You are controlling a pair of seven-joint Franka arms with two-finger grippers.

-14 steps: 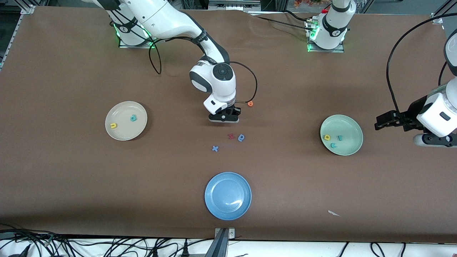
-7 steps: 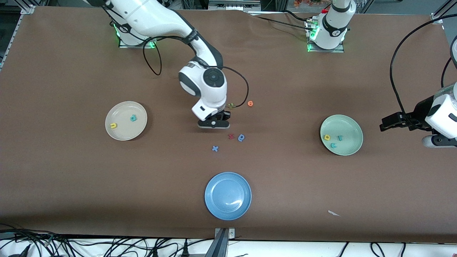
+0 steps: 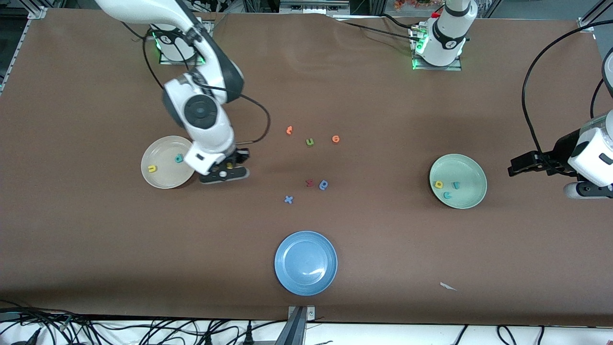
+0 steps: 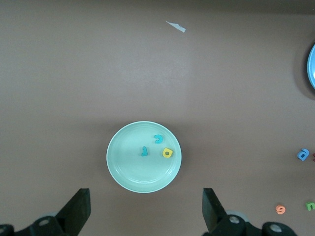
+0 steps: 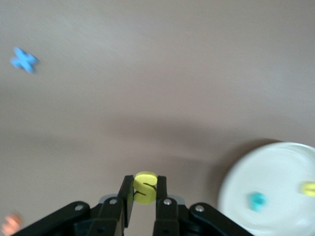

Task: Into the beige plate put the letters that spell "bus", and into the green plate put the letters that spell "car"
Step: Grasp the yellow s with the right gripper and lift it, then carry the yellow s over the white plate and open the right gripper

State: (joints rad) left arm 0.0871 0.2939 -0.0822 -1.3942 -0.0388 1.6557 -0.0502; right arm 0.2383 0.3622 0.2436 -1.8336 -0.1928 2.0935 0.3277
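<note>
Front view: the right gripper (image 3: 229,168) hangs over bare table just beside the beige plate (image 3: 163,176), on that plate's side toward the table's middle; its fingers are pinched on the yellow "s" (image 3: 230,165), which shows only as a small yellow spot between them; the beige plate holds the yellow "u" (image 3: 152,168) and the teal "b" (image 3: 179,158), lying apart from each other; the green plate (image 3: 474,191), toward the left arm's end of the table, holds the yellow "a" (image 3: 438,184), the teal "r" (image 3: 456,185) and the teal "c" (image 3: 447,195), close together; the left gripper (image 3: 519,164) waits off the green plate's edge at the table's end, fingers spread wide and holding nothing; loose on the table's middle lie two orange letters (image 3: 289,130), an olive-green "u" (image 3: 310,142), a red letter (image 3: 309,183), a darker blue letter (image 3: 323,184) and a blue "x" (image 3: 288,199); the blue plate (image 3: 287,278) sits nearer to the camera than these.

Left wrist view: the green plate (image 4: 123,172) carries its three letters near its centre; the two fingertips (image 4: 78,206) stand well apart with nothing between them.

Right wrist view: the yellow "s" (image 5: 145,187) is clamped between the two narrow fingers (image 5: 125,196); the beige plate (image 5: 275,167) is near, blurred, with the teal and yellow letters on it; the blue "x" (image 5: 23,60) lies well apart.
</note>
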